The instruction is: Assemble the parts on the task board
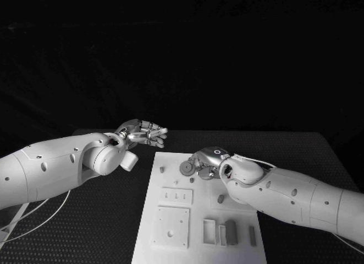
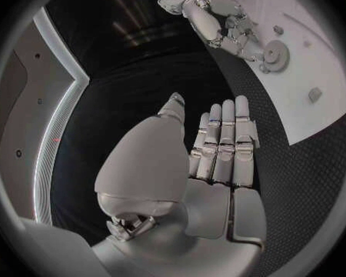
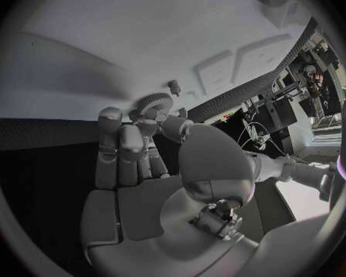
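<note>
Nearest the head camera, smooth white arm shells with small dark screw holes, one from each side. Beneath them a black counter point(image 1: 103, 220) with a fine woven, dimpled texture. At its middle a matte white task board point(image 1: 230, 253), long and rectangular, carrying raised square and rectangular plates point(image 1: 171, 226) toward the near end and upright slim blocks point(image 1: 230, 231) beside them. Off the board's far left corner, over the counter, the left robot hand point(image 1: 144, 133), silver and segmented, holding nothing; in the left wrist view its fingers point(image 2: 223, 144) straight and pressed side by side, thumb apart. At the board's far end, the right robot hand point(image 1: 204, 163), silver with a rounded white wrist shell, pinching a small toothed gear point(image 1: 186, 167) at its fingertips just above or at the board surface; contact with the board cannot be told. In the right wrist view the gear point(image 3: 153, 103) round, ridged along its rim, gripped between fingertips and thumb, with a small dark peg point(image 3: 173, 87) standing on the board just beside it. Several other small dark parts point(image 1: 221, 199) scattered on the board. No readable writing or labels anywhere.
</note>
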You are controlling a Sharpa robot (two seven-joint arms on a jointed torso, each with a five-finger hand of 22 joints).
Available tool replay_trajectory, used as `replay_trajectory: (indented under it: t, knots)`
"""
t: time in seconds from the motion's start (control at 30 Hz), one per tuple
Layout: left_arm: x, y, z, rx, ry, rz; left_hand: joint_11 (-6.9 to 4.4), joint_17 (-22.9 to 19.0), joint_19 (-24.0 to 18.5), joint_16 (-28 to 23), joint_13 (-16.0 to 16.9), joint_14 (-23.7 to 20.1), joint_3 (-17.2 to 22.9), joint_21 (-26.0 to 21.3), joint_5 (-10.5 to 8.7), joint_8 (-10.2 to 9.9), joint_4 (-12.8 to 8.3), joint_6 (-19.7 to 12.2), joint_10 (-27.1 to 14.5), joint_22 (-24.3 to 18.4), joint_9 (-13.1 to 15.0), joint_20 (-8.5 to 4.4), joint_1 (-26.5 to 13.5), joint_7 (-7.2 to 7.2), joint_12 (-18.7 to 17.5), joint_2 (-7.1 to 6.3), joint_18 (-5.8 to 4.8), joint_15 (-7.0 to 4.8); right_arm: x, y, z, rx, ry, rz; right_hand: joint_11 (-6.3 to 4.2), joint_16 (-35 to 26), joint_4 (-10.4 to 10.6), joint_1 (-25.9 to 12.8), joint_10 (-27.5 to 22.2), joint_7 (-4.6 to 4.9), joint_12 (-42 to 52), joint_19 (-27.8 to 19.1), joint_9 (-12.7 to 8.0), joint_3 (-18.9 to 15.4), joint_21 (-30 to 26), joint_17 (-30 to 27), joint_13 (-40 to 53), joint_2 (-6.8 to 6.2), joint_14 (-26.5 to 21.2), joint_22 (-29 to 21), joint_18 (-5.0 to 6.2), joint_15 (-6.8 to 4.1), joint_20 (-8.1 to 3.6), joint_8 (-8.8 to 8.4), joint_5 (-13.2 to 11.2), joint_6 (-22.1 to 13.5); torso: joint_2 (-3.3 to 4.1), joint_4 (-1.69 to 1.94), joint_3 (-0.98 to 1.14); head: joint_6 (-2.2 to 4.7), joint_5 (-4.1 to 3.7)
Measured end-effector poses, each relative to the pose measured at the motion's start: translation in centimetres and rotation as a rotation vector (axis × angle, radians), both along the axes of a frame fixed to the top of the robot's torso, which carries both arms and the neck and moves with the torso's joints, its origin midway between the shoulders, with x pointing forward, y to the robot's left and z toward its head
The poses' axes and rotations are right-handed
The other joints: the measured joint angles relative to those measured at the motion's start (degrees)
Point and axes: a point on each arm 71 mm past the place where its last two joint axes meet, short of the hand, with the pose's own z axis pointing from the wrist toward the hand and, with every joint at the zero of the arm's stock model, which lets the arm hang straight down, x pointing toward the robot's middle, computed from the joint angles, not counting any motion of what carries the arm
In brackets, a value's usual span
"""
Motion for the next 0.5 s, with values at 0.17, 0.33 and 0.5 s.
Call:
replay_trajectory:
  t: [0.17,0.33,0.5]
  knots:
    - [0.0,0.0,0.0,0.0,0.0,0.0,0.22,0.0,0.0,0.0,0.0,0.0,0.0,0.0,0.0,0.0,0.0,0.0,-0.22,0.0,0.05,0.0,0.0,0.0,0.0,0.0,-0.08,0.0,-0.22,-0.08,-0.05,0.001,0.005,0.002,0.0,0.0,-0.1,0.0,0.0,0.0,0.0,0.0,0.02,0.1,0.13,0.0,-0.07,0.0,0.0,0.0,0.0,0.0,0.01,0.0,0.0,0.0,0.01,0.04,0.01,-0.04,-0.04]
    - [-0.01,0.11,0.0,0.001,0.0,0.002,0.22,-0.01,0.0,0.0,-0.01,0.0,0.0,0.0,0.0,0.0,0.0,0.0,-0.22,0.05,0.05,0.0,0.0,0.0,0.0,0.0,-0.15,0.0,-0.44,-0.1,-0.09,0.002,0.009,0.005,-0.01,0.0,-0.16,0.0,0.01,0.0,0.22,0.0,0.11,0.16,0.21,0.0,-0.07,0.0,0.12,0.0,0.0,0.12,0.01,0.0,0.0,0.0,0.01,0.04,0.0,-0.12,-0.04]
    - [-0.01,0.12,0.0,0.001,0.0,0.002,0.22,-0.01,0.0,0.0,0.04,0.0,0.0,0.0,0.0,0.0,0.0,0.0,-0.22,0.04,0.05,0.0,0.0,0.0,0.0,0.0,-0.31,0.0,-0.64,-0.08,-0.07,0.004,0.014,0.004,-0.01,0.0,-0.16,0.0,0.01,0.0,0.22,0.0,0.06,0.16,0.21,-0.01,-0.1,0.0,0.21,0.0,-0.01,0.21,0.02,0.06,0.0,0.0,0.02,0.03,-0.01,-0.17,-0.04]
